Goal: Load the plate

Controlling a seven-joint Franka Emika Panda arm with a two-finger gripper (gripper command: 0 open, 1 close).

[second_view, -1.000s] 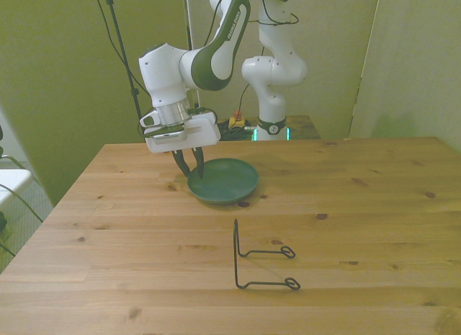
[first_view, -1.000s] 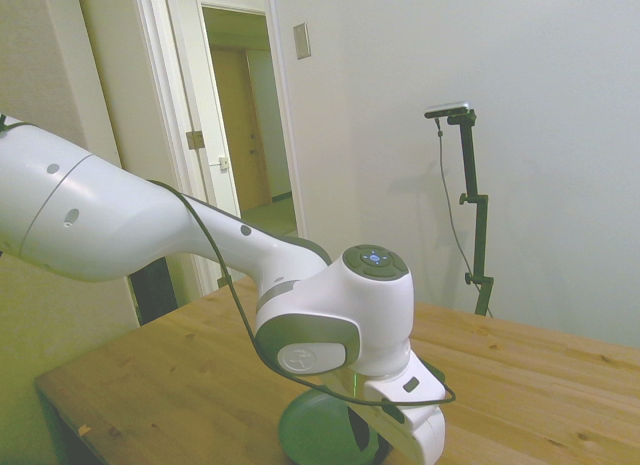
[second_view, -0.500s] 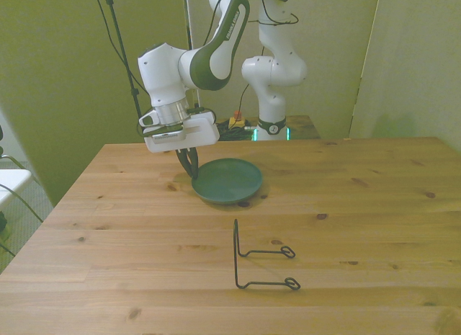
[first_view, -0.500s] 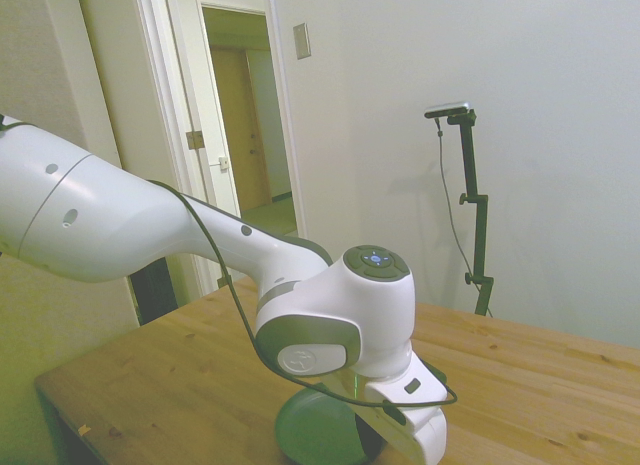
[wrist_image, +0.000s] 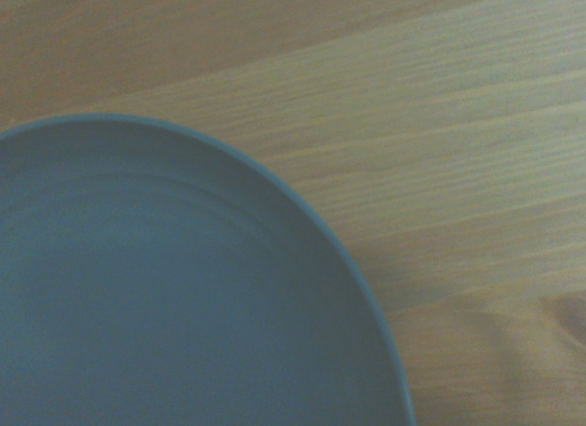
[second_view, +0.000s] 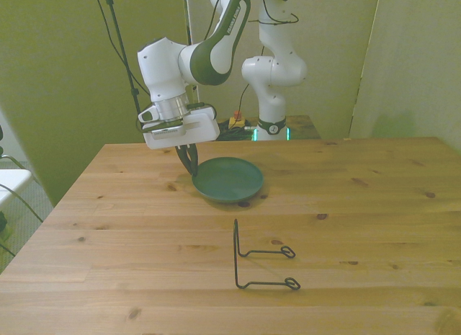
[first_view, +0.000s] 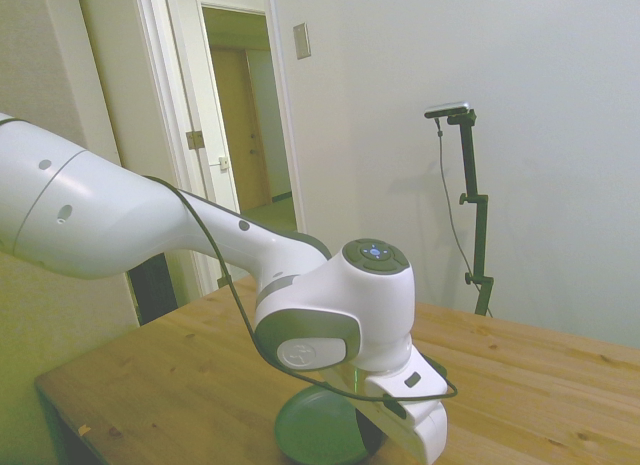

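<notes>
Teal-green and matte, the plate [second_view: 229,179] is sitting on the wooden table [second_view: 360,227], toward the far side and a little to the front view's left of the middle. I am holding my gripper [second_view: 189,159] at the plate's rim on the front view's left, and my two dark fingers are drawn close together there, pinching that edge; the rim beside them seems to be riding slightly higher than the opposite side, though I cannot tell how much of the plate is resting on the wood. In the side view my wrist housing is covering the fingers, and only part of the plate [first_view: 315,430] is showing beneath it at the bottom edge of the picture. In the wrist view the plate [wrist_image: 174,298] is filling much of the frame, its low raised rim curving against bare planks of the table [wrist_image: 439,142]. Nearer the camera in the front view, a thin black wire stand [second_view: 261,261] is standing well apart from the plate, its upright posts toward the front view's left and its two looped feet pointing to the front view's right. Bare wood is lying between plate and stand, and broad open board is stretching toward the front view's right edge and the near edge.
</notes>
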